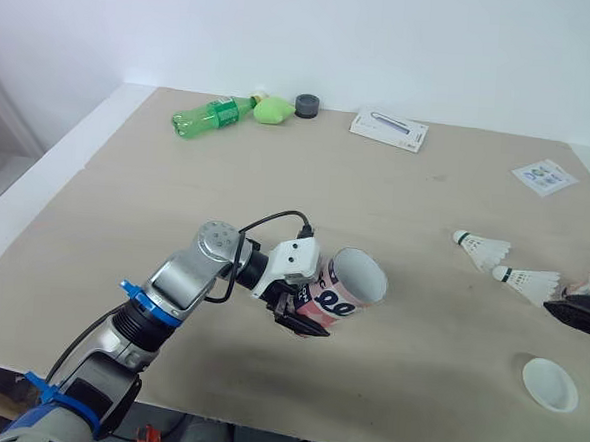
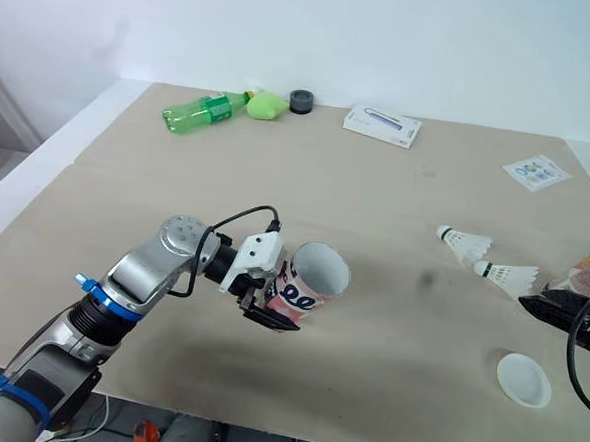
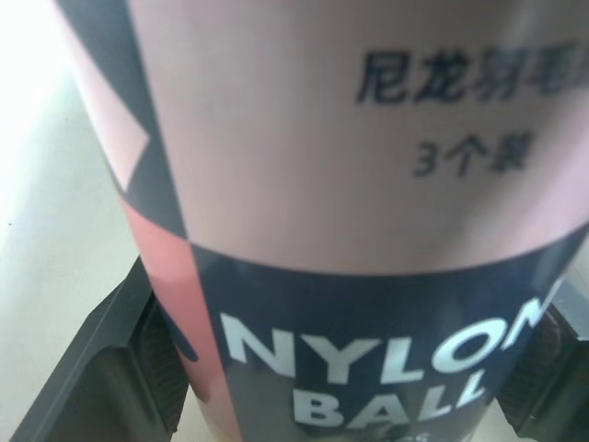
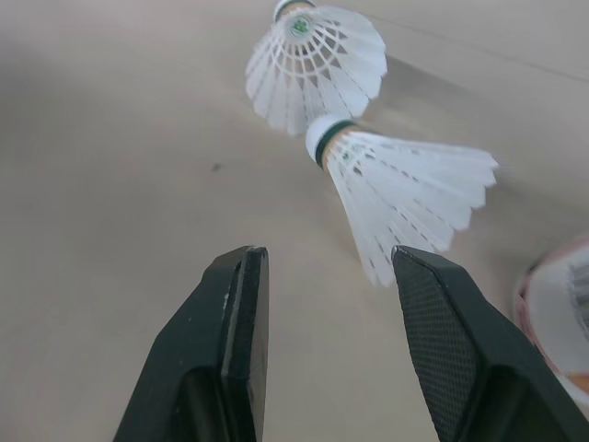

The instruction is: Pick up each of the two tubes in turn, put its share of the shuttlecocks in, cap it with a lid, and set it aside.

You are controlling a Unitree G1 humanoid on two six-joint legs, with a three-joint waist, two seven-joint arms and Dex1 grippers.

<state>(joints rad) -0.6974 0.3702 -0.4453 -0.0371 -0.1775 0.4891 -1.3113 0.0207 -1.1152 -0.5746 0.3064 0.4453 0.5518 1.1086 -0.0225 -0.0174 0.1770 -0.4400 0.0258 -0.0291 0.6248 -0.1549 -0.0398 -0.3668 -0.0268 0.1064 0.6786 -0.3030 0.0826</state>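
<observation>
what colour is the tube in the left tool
The tube is pink and navy with white lettering; left wrist view shows it best.

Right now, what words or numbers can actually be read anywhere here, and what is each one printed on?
"NYLON BALL": white letters on the dark band of the tube, in the left wrist view.
"3个装": on the same tube's pink part.
"尼龙羽毛": the line above that, which runs off the view's edge, so the rest cannot be told.
Too small to read: the print on the white box, the paper sheet and the label of the green bottle.
</observation>
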